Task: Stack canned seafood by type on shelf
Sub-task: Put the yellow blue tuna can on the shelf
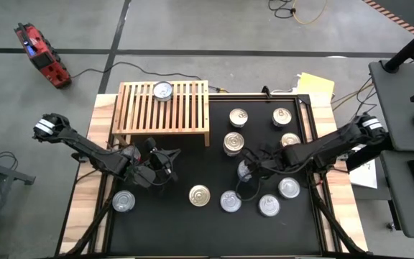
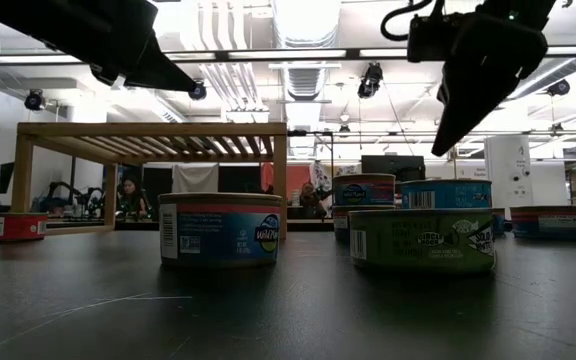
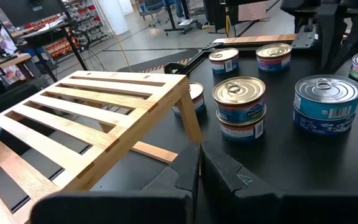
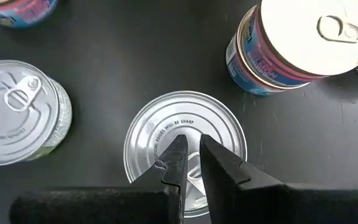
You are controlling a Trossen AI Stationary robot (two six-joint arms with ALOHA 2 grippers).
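Canned seafood: one tin [image 1: 162, 91] rests on the slatted shelf [image 1: 162, 109] at the far left of the black surface [image 1: 192, 223]; the rest sit on the mat, including a two-high stack [image 1: 233, 143] and a gold-lidded tin [image 1: 200, 195]. The right gripper [image 4: 191, 163] hangs directly above a silver-lidded tin [image 4: 185, 149], jaws nearly together; contact with the lid cannot be confirmed. The left gripper [image 3: 199, 163] hovers just in front of the shelf, jaws closed, holding nothing.
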